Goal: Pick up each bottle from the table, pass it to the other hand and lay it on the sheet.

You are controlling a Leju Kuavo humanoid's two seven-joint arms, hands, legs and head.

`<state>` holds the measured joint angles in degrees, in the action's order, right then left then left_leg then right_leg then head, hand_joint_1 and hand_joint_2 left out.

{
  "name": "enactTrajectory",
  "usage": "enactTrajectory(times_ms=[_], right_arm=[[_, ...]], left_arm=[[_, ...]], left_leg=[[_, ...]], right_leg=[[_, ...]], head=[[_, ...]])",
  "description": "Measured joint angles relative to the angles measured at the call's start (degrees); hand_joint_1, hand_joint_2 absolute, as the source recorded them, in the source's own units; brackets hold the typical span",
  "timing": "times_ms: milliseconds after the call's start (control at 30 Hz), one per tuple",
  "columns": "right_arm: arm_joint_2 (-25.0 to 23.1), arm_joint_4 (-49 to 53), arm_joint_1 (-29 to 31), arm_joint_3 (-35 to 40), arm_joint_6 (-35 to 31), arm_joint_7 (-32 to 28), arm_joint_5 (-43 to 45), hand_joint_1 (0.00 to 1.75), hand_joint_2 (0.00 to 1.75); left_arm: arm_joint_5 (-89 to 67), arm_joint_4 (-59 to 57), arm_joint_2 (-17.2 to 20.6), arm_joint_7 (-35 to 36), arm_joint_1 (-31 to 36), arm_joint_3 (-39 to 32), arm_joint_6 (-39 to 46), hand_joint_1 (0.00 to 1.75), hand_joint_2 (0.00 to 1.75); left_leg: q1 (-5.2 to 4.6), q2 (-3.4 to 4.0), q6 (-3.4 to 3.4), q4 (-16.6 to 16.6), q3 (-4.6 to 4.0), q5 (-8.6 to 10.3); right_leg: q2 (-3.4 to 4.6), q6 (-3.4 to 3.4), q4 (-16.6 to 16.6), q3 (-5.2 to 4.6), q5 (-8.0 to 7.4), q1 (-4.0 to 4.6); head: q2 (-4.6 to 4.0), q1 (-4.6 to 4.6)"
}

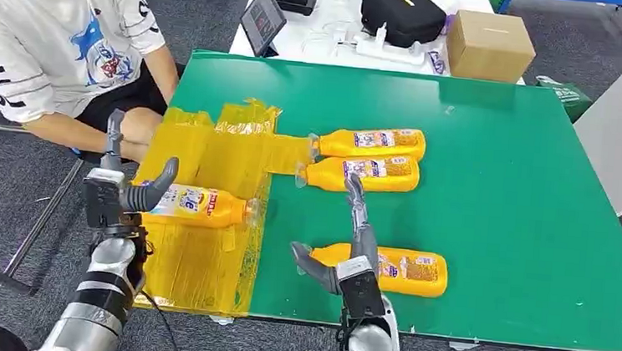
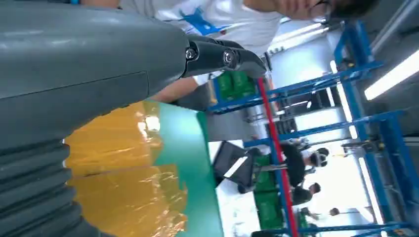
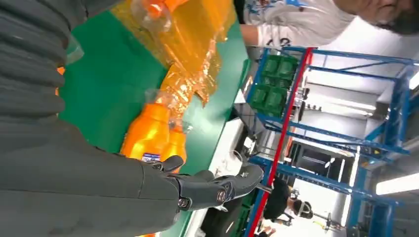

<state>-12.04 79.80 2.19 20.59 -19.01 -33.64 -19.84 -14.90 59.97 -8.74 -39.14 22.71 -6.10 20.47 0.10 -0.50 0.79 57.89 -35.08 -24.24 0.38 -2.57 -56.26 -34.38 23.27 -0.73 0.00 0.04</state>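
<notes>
Cardboard box (image 1: 487, 43), black bag (image 1: 403, 12) and tablet (image 1: 264, 17) sit behind green table (image 1: 524, 201).

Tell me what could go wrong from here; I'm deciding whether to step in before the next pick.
1. The right hand hovers open above the nearest bottle, which lies on its side on the smooth green table; a clumsy close might roll it toward the near edge.
2. The bottle on the sheet lies right by the open left hand; a stray move could knock it off the crinkled yellow sheet.
</notes>
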Motion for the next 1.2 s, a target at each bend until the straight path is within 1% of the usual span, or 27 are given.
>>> enactTrajectory(times_ms=[100,133,200,267,333,467,700,800,900,1000,1100,1200], right_arm=[[1.4,-0.3,0.4,0.0,-1.1,4.4,-6.9,0.00,1.75],[2.7,-0.4,0.6,0.0,-1.0,7.1,-10.7,0.00,1.75],[5.5,-0.4,0.7,0.0,0.0,11.8,-16.5,0.00,1.75],[8.8,0.4,0.3,-0.7,1.1,14.2,-19.5,0.00,1.75],[11.7,2.3,-0.6,-1.9,3.8,16.2,-21.0,0.00,1.75],[15.6,5.2,-1.9,-3.4,5.8,17.5,-21.6,0.00,1.75],[18.1,7.1,-2.6,-4.0,5.9,17.7,-21.6,0.00,1.75],[19.8,7.8,-2.9,-4.0,10.5,20.9,-21.5,0.00,1.75],[22.8,8.0,-3.2,-4.7,13.9,23.0,-20.0,0.00,1.75],[24.7,7.6,-2.5,-5.8,16.0,23.7,-19.2,0.00,1.75],[25.7,6.0,-1.3,-5.8,18.3,23.7,-19.0,0.00,1.75],[26.3,2.9,1.2,-5.6,20.8,24.4,-18.6,0.00,1.75]], left_arm=[[-0.3,5.2,-0.3,-0.9,-2.0,0.9,10.4,0.00,1.75],[0.2,7.2,-0.3,-0.9,-2.8,1.6,12.7,0.00,1.75],[1.2,11.5,-0.6,-1.1,-5.3,3.0,13.7,0.00,1.75],[1.6,15.6,-1.2,-1.2,-8.6,4.8,14.2,0.00,1.75],[1.8,18.5,-1.6,-1.2,-11.7,6.4,14.1,0.00,1.75],[1.9,21.7,-1.9,-1.2,-15.3,8.2,13.9,0.00,1.75],[1.9,23.9,-2.2,-1.2,-16.9,9.3,13.7,0.00,1.75],[2.1,24.0,-2.4,-1.2,-17.2,9.4,11.8,0.00,1.75],[1.9,23.6,-2.8,-1.2,-17.6,9.4,10.1,0.00,1.75],[1.5,22.6,-3.1,-1.2,-17.6,9.5,9.3,0.00,1.75],[1.1,21.5,-3.5,-1.2,-17.4,9.7,8.5,0.00,1.75],[1.1,19.8,-3.9,-1.1,-16.8,9.8,7.8,0.00,1.75]], left_leg=[[0.02,0.04,-0.01,0.0,-0.02,-0.01],[0.02,0.02,0.00,0.0,-0.03,-0.01],[0.00,-0.10,0.00,0.0,-0.05,-0.01],[-0.04,-0.10,0.03,0.0,-0.12,-0.02],[-0.07,-0.05,0.07,0.0,-0.12,-0.06],[-0.07,-0.03,0.11,0.0,-0.18,-0.11],[0.00,0.00,0.09,0.0,-0.16,-0.10],[0.03,-0.01,0.09,0.0,-0.15,-0.09],[0.00,-0.04,0.10,0.0,-0.21,-0.09],[-0.05,0.00,0.11,0.0,-0.22,-0.10],[-0.05,-0.02,0.11,0.0,-0.21,-0.10],[-0.04,-0.01,0.12,0.0,-0.21,-0.09]], right_leg=[[0.02,0.00,0.0,-0.08,0.00,0.03],[0.01,0.00,0.0,-0.06,0.00,0.02],[-0.03,-0.01,0.0,-0.05,0.02,-0.01],[-0.02,-0.02,0.1,-0.07,0.02,-0.06],[-0.01,-0.04,0.1,-0.07,0.01,-0.07],[-0.01,-0.04,0.1,-0.14,0.01,-0.07],[0.00,-0.03,0.1,-0.14,0.00,0.07],[-0.01,-0.03,0.1,-0.12,0.01,0.07],[-0.02,-0.03,0.1,-0.13,0.01,0.01],[-0.01,-0.08,0.1,-0.14,-0.02,-0.06],[-0.01,-0.08,0.1,-0.14,-0.03,-0.06],[0.00,-0.08,0.1,-0.14,-0.04,-0.04]], head=[[0.00,-0.02],[0.00,0.00],[0.00,0.00],[0.00,0.02],[0.00,-0.02],[0.00,-0.02],[0.00,-0.02],[0.00,-0.02],[0.00,0.00],[0.00,0.00],[0.00,-0.02],[0.00,-0.02]])
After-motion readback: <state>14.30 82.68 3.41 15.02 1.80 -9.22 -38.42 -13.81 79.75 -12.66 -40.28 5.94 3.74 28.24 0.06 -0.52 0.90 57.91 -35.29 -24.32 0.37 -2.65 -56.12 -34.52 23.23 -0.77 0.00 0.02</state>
